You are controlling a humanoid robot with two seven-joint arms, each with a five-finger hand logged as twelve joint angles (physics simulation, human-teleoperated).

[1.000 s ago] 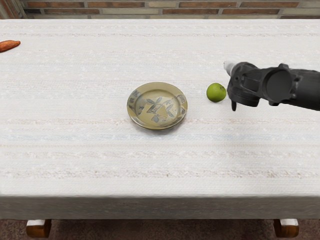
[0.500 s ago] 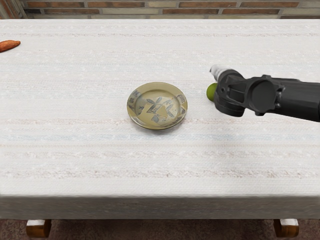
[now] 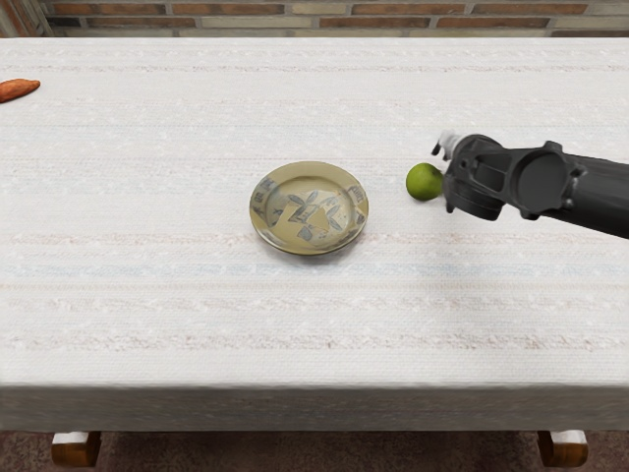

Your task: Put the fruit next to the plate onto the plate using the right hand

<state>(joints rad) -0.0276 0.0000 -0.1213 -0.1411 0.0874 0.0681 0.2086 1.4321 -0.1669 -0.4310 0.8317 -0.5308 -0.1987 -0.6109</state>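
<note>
1. Down at the near edge, the table [image 3: 314, 324] shows pale striped cloth with two wooden feet [image 3: 77, 447] below it. Nothing there matters for the job, and the left arm is out of shot.
2. Mid-table sits the patterned plate [image 3: 259, 208], lying flat with no fruit on it, so the placing is not yet done.
3. Just to the plate's right, clear of its rim, the green lime [image 3: 421, 182] rests on the cloth.
4. Tight against the lime's right side is the right hand [image 3: 479, 177], its dark arm reaching in from the right edge. The back of the hand faces us and covers the fruit's right flank. Whether the fingers are wrapped round the lime or only lying beside it, I cannot tell.
5. Here is the danger as I read it. A round fruit on flat cloth rolls at the slightest shove, so a hand that closes off-centre could send it skidding toward the plate or off toward the far side. A loose hold could let it drop during the short carry. The plate looks shallow, so a release from too high could bounce the lime back over the low rim. A low approach could also clip the rim and shunt the plate.
6. Far back on the left, an orange root vegetable [image 3: 18, 89] lies well apart from everything, too distant to be mistaken for the target. A brick wall [image 3: 314, 20] closes the scene behind it.
</note>
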